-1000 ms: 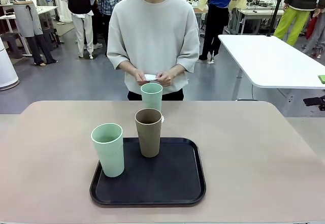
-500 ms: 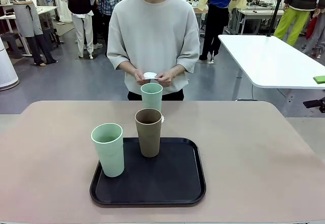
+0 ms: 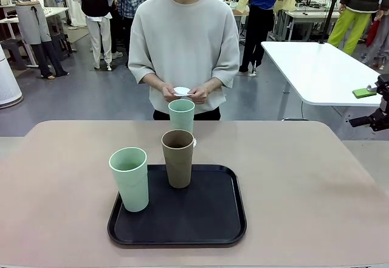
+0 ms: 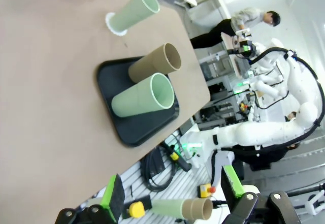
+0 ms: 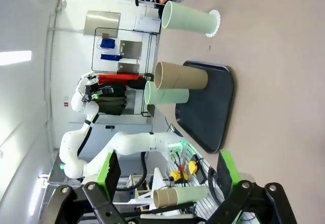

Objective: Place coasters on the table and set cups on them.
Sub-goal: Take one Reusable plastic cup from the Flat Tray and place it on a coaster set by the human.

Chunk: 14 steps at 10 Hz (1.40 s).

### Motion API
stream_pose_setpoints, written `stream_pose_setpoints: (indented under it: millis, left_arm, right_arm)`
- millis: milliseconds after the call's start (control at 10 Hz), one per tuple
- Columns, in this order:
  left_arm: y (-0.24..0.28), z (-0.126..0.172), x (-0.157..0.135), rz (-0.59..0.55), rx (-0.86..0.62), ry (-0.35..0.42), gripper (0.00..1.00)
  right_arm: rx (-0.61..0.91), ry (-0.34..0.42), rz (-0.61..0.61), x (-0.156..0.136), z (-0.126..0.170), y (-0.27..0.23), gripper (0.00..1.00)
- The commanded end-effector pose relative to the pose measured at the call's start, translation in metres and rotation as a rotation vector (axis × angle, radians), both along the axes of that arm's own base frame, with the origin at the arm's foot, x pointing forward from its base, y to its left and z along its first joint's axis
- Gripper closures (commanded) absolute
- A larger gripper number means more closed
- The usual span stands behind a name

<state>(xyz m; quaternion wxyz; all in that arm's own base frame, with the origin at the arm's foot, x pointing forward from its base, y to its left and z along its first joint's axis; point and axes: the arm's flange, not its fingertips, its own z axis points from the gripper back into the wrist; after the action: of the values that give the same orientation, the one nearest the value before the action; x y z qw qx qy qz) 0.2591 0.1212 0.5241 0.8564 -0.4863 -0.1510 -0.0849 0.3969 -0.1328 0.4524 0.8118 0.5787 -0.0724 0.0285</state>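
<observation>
At the far side a person holds a white coaster (image 3: 182, 90) in both hands. A pale green cup (image 3: 181, 115) stands on a coaster (image 3: 194, 141) on the beige table (image 3: 304, 183). The brown cup (image 3: 178, 158) and a second green cup (image 3: 129, 178) stand on the black tray (image 3: 177, 219). My right gripper (image 3: 363, 106) hangs open at the right edge, far from the cups. In the left wrist view my left gripper (image 4: 171, 193) is open and holds nothing, well off the table. The right wrist view shows the right gripper (image 5: 168, 170) open and the green cup (image 5: 190, 19) on its coaster (image 5: 215, 23).
A white table (image 3: 322, 73) stands behind at the right. People stand in the background. The beige tabletop left and right of the tray is bare. The left wrist view shows the other white arm (image 4: 264, 132) beyond the table edge.
My right gripper has come further into the front view at the right edge. The person has shifted the coaster a little in their hands. The cups and tray have stayed put.
</observation>
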Motion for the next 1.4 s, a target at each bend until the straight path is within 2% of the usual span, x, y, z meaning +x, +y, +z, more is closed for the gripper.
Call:
stream_pose_setpoints:
  millis: [0,100,200,1300]
  left_arm:
    - [0.0002,0.0015,-0.0014,-0.005,-0.012,-0.003,0.00]
    - [0.0002,0.0015,-0.0014,-0.005,-0.012,-0.003,0.00]
    - [0.0002,0.0015,-0.0014,-0.005,-0.012,-0.003,0.00]
    - [0.0002,0.0015,-0.0014,-0.005,-0.012,-0.003,0.00]
  right_arm:
    - [-0.024,0.066,0.046,-0.0056,0.0026,0.0041,0.00]
    - [-0.045,0.076,0.050,-0.0055,0.0050,0.0078,0.00]
    - [-0.004,0.020,0.018,-0.0020,-0.0013,0.0022,0.00]
    - [-0.004,0.020,0.018,-0.0020,-0.0013,0.0022,0.00]
